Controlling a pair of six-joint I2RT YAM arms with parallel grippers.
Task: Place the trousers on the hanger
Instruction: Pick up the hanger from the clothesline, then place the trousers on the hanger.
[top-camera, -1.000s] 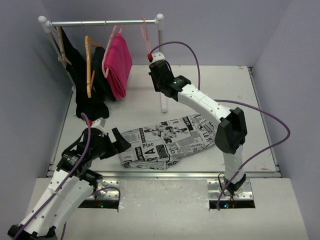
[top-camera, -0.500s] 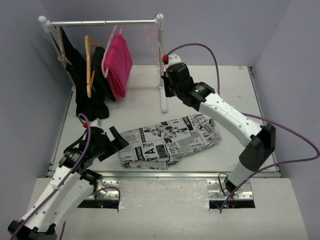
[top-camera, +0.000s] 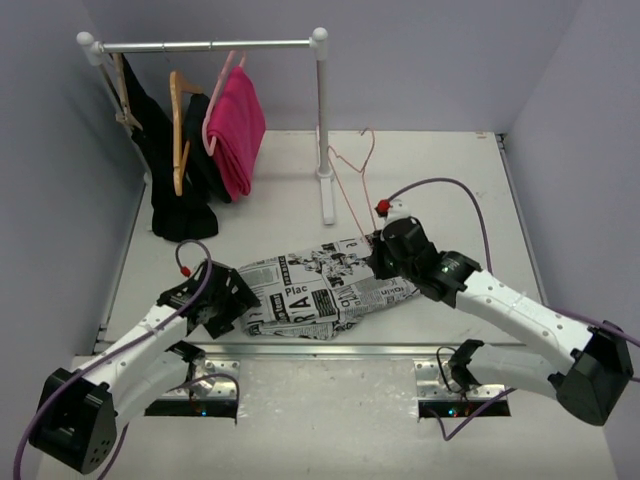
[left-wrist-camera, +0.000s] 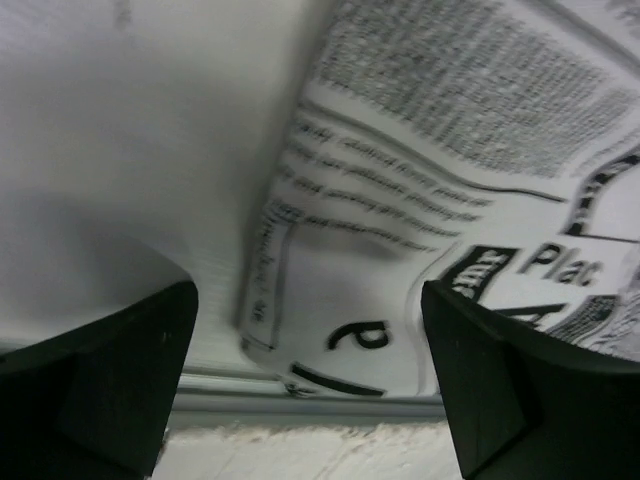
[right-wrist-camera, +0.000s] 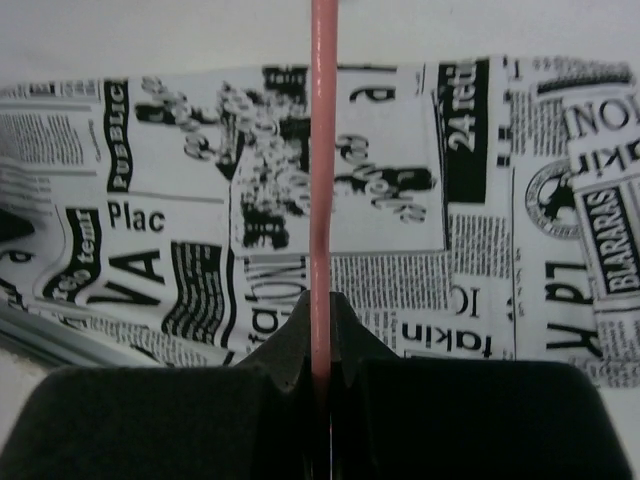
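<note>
The trousers (top-camera: 330, 285), white with black newspaper print, lie folded near the table's front edge. My right gripper (top-camera: 378, 250) hovers over their right half, shut on the hanger (top-camera: 350, 190), a thin pink wire frame leaning up and back from the jaws. In the right wrist view the pink wire of the hanger (right-wrist-camera: 321, 150) runs straight up from my right gripper (right-wrist-camera: 321, 330), with the trousers (right-wrist-camera: 480, 200) underneath. My left gripper (top-camera: 235, 305) is open at the trousers' left end. In the left wrist view that gripper (left-wrist-camera: 310, 390) straddles the trousers' (left-wrist-camera: 400, 250) folded edge without clamping it.
At the back left a clothes rail (top-camera: 210, 45) carries wooden hangers, black garments (top-camera: 180, 200) and a pink garment (top-camera: 237, 125). Its right post (top-camera: 322, 120) stands just behind the hanger. A metal strip (top-camera: 330, 348) edges the table front, close to the trousers.
My right arm has brought the pink hanger from the rail down and forward to the trousers' right half. My left gripper has come down onto the trousers' left end.
</note>
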